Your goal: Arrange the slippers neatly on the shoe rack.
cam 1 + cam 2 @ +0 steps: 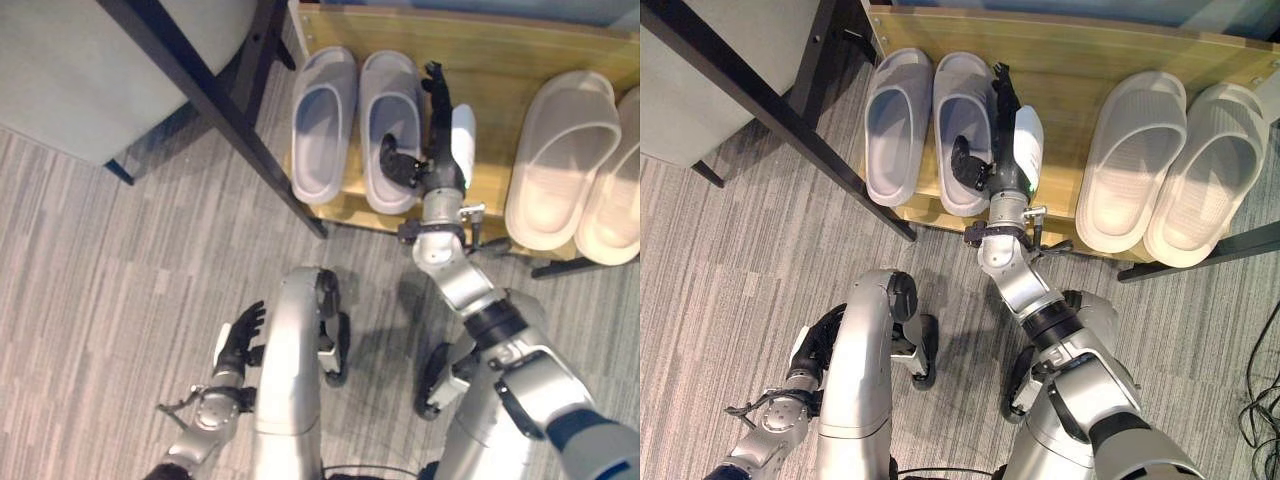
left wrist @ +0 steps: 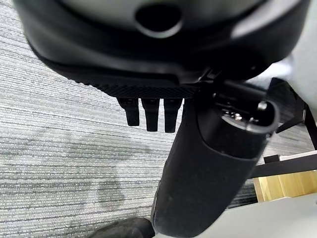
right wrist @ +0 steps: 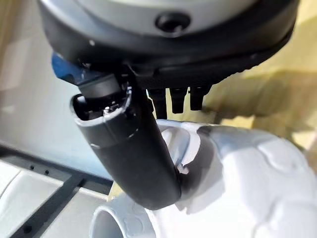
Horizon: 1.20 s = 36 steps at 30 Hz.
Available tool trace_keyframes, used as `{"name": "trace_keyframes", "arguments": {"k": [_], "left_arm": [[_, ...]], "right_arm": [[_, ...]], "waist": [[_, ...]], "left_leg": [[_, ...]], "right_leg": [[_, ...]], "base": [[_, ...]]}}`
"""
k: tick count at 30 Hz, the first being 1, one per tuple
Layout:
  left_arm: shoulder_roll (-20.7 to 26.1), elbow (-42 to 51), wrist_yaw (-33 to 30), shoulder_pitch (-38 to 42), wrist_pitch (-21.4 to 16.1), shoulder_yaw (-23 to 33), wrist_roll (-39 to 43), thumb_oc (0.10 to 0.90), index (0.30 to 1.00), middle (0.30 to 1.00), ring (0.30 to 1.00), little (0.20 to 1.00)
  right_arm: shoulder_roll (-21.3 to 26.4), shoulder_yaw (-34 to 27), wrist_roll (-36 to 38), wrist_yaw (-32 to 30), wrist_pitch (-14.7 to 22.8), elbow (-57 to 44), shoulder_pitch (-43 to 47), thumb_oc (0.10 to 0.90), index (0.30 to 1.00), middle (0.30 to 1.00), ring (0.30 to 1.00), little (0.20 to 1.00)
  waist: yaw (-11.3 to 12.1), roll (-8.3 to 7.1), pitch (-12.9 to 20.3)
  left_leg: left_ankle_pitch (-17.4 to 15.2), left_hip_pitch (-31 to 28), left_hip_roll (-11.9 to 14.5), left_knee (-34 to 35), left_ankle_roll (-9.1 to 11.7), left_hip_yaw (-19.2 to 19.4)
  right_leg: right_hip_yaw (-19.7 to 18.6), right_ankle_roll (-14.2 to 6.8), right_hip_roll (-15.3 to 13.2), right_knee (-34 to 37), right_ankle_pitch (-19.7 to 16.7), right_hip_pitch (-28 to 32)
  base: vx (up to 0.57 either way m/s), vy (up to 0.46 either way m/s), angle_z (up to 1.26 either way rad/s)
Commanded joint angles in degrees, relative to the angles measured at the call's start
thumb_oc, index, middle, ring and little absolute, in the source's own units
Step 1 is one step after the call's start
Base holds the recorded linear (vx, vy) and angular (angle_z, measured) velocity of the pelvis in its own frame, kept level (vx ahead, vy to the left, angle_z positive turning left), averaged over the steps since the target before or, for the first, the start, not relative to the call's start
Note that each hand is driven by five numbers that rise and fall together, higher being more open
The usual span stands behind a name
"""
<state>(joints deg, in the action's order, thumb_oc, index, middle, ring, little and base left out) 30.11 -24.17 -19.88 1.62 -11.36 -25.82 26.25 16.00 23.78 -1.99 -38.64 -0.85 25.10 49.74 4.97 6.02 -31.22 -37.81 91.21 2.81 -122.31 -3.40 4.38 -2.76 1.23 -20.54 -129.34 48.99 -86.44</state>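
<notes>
Down at seven o'clock, closest in, the left hand (image 1: 238, 340) hangs over the grey carpet (image 1: 90, 270), fingers relaxed and loosely spread, holding nothing. Up at twelve o'clock, the right hand (image 1: 432, 150) is on the wooden shoe rack (image 1: 500, 60), thumb tucked into the opening of the right grey slipper (image 1: 392, 125) and fingers running straight along its outer side, not closed on the strap. Its partner, the left grey slipper (image 1: 322, 120), sits touching beside it. Out at two o'clock, a pair of cream slippers (image 1: 1165, 165) rests side by side.
</notes>
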Motion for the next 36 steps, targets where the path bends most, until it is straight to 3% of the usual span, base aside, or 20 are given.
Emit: {"name": "trace_keyframes", "arguments": {"k": [1,10,27,36], "left_arm": [[2.1,4.8,-2.7,-0.5,-3.4,-1.7,-1.8,0.800,0.900,0.900,0.900,0.900],[2.0,4.8,-2.8,-0.4,-3.3,-2.7,-2.4,0.800,0.900,0.900,0.900,0.900],[0.8,4.2,-2.8,-0.9,-3.1,-2.2,-3.0,0.800,0.900,0.900,0.900,0.900],[0.4,3.5,-2.5,-1.0,-2.8,-1.1,-2.8,0.800,0.900,0.900,0.900,0.900]], "right_arm": [[-3.8,3.1,2.4,-0.1,5.2,-1.9,3.2,0.800,0.900,0.900,0.900,0.900],[-5.7,4.9,4.7,1.5,5.9,-1.9,2.7,0.800,0.900,0.900,0.900,0.900],[0.2,2.6,-9.8,-0.9,2.7,-11.5,2.5,0.800,0.900,0.900,0.900,0.900],[1.5,1.9,-10.0,0.6,2.8,-16.8,0.5,0.800,0.900,0.900,0.900,0.900]], "waist": [[3.5,0.84,1.4],[3.8,1.29,1.4],[3.0,0.69,1.4],[2.1,-0.57,1.4]], "left_leg": [[-6.3,-1.3,-0.9,0.4,7.8,-8.0],[-6.0,-1.3,-0.8,0.4,7.6,-8.1],[-5.5,-1.3,-0.8,0.2,7.7,-8.6],[-5.0,-1.3,-0.8,0.2,7.7,-8.6]], "right_leg": [[-5.9,0.7,-2.4,0.8,-6.7,-3.5],[-5.6,0.4,-2.3,1.0,-6.9,-3.5],[-5.5,0.3,-1.8,1.1,-7.1,-3.5],[-5.4,0.3,-1.5,1.3,-7.5,-3.5]], "base": [[0.00,0.000,0.00],[0.00,0.000,0.00],[0.00,0.000,0.00],[0.00,0.000,0.00]]}}
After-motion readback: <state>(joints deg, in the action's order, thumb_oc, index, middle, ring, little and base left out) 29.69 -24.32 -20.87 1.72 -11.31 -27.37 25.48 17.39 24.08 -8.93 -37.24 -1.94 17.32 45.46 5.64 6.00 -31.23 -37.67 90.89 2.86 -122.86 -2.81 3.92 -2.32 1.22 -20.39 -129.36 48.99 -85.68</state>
